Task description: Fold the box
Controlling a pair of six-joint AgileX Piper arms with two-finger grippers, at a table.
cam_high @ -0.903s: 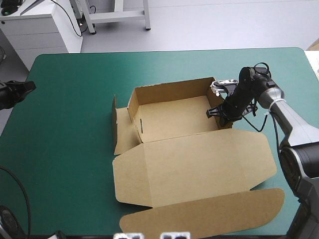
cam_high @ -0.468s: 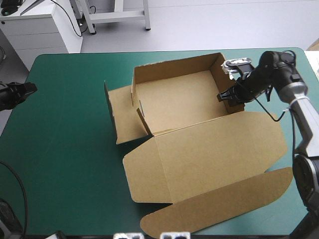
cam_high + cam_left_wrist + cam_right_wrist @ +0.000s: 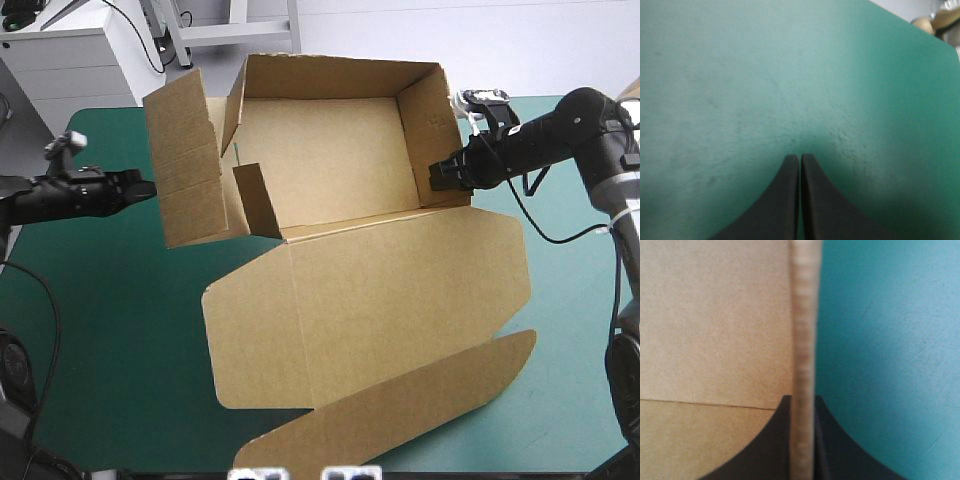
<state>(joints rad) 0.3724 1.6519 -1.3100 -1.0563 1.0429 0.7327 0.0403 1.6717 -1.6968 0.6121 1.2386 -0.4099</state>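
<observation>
Now the box [image 3: 330, 150] is lifted higher, tilted.

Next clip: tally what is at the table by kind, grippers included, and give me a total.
Brown box: 1
Black grippers: 2, the left gripper and the right gripper
Teal-green table cover: 1
Total: 4

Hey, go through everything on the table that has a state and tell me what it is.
box: open tray, walls up, tilted.
lid: unfolded, spread out in front.
left flap: loose, sticking outward.
right pincer: shut on the box's right wall.
left pincer: shut, empty.
</observation>
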